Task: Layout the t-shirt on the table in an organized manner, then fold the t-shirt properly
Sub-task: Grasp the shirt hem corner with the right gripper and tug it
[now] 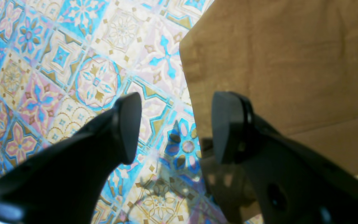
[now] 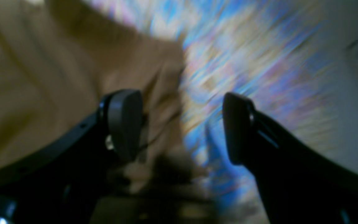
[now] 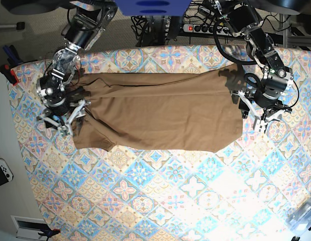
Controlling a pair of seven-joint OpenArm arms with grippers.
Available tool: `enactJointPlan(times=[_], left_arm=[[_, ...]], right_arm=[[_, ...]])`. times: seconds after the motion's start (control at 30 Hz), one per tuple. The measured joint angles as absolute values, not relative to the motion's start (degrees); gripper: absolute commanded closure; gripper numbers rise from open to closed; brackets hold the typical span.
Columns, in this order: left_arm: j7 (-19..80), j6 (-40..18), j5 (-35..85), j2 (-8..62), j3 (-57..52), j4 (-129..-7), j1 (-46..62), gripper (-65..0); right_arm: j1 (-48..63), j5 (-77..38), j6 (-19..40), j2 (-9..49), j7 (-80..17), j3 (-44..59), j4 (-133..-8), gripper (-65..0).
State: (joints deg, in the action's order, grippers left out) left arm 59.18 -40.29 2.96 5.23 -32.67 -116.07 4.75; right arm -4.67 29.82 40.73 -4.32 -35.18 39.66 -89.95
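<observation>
2 pairs of jaws are spread wide on my feeds, and neither one pinches anything. On the left wrist view the left gripper (image 1: 174, 127) has only bare patterned table (image 1: 73, 71) between its 2 dark fingers (image 1: 126, 127); the straight edge of the t-shirt (image 1: 278, 68) runs just behind the right-hand finger, and the cloth fills everything beyond and to the right of that finger, smooth with a few soft creases. A shadow of the fingers falls on the tiles below the gap.

On the right wrist view, which is badly motion-blurred, the right gripper (image 2: 182, 127) is also agape. The tan shirt (image 2: 42, 81) lies behind and to the left of the left-hand finger (image 2: 126, 121), with a rumpled edge reaching into the gap; streaked blue and pink tablecloth (image 2: 259, 56) sits behind the right-hand finger. I cannot tell whether either finger touches the cloth.

From the base camera, the t-shirt (image 3: 155, 110) is spread flat across the far half of the table (image 3: 160, 201), stretched between the 2 arms. The left gripper (image 3: 261, 118) hangs just off 1 end of the garment, the right gripper (image 3: 62, 120) at the opposite end, beside a folded-under corner.
</observation>
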Motion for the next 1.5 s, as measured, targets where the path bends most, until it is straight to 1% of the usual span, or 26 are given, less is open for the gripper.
enactJointPlan(times=[0.07,0.13,0.2,0.33,0.37,0.4,0.43,0.47,0.57,0.7,0.73,0.83,0.87,0.93,0.97,1.13,1.3,1.4,1.5], left_arm=[[59.3,-40.3,3.0,5.2,-32.7,-116.1,4.8,-34.9],[59.2,-40.3,3.0,5.2,-32.7,-116.1,4.8,-34.9],[59.2,-40.3,3.0,5.2,-32.7,-116.1,4.8,-34.9],[59.2,-40.3,2.8,5.2,-32.8,-116.0,4.8,-34.9],[59.2,-40.3,2.7,5.2,-32.8,-116.0,4.8,-34.9],[59.2,-40.3,2.8,5.2,-32.7,-116.0,4.7,-34.9],[59.1,-40.3,3.0,5.2,-32.7,-116.1,4.8,-34.9],[59.2,-40.3,2.9,5.2,-32.7,-116.1,4.8,-34.9],[59.1,-40.3,2.8,5.1,-32.7,-116.0,4.7,-34.9],[59.3,-40.3,2.8,5.1,-32.7,-116.0,4.6,-34.9],[59.4,-40.3,2.8,5.1,-32.7,-116.0,4.4,-34.9],[59.2,-40.3,2.7,5.1,-32.7,-116.0,4.6,-34.9],[59.2,-40.3,2.8,5.1,-32.7,-116.0,4.5,-34.9],[59.2,-40.3,2.9,5.1,-32.7,-116.0,4.4,-34.9],[59.2,-40.3,2.7,5.1,-32.7,-116.0,4.5,-34.9],[59.2,-40.3,2.9,5.1,-32.8,-116.0,4.6,-34.9],[59.2,-40.3,2.9,5.1,-32.9,-116.0,4.8,-34.9],[59.2,-40.3,2.8,5.1,-32.9,-116.0,4.8,-34.9],[59.2,-40.3,2.8,5.1,-32.9,-116.0,4.8,-34.9]], right_arm=[[-9.6,29.1,40.6,-4.4,-36.8,39.9,-87.1,-38.9],[-15.4,28.2,39.9,-3.8,-34.9,39.3,-84.0,-38.9],[-18.5,26.4,40.0,-2.5,-33.2,39.0,-80.8,-38.9],[-15.9,28.8,40.6,1.4,-36.9,39.2,-71.5,-38.9],[-15.5,27.8,40.3,2.2,-36.2,39.7,-69.5,-38.9],[-16.1,27.0,40.4,3.3,-35.5,40.0,-67.8,-38.9],[-18.3,28.6,40.9,4.1,-37.3,40.0,-66.1,-38.9],[-20.7,29.2,39.7,4.4,-37.1,39.8,-64.3,-38.9],[-25.4,26.0,39.7,4.9,-30.9,39.6,-60.4,-38.9],[-23.2,27.6,39.8,4.6,-30.1,39.4,-54.5,-38.9],[-22.2,25.9,39.2,4.7,-28.0,39.7,-54.1,-38.9],[-24.5,28.3,39.7,5.1,-29.5,39.4,-52.4,-38.9],[-24.7,28.0,39.0,5.0,-28.2,39.4,-51.6,-38.9],[-24.3,27.3,40.0,4.8,-25.7,39.4,-49.6,-38.9],[-24.0,25.9,39.4,4.8,-24.0,39.4,-48.5,-38.9],[-24.8,25.7,39.7,5.5,-23.1,39.4,-46.0,-38.9],[-24.6,26.2,39.5,5.1,-22.7,39.7,-47.0,-38.9],[-23.9,27.8,39.9,4.6,-25.8,39.7,-51.2,-38.9],[-23.5,27.9,39.9,4.8,-26.1,41.1,-54.2,-38.9]])
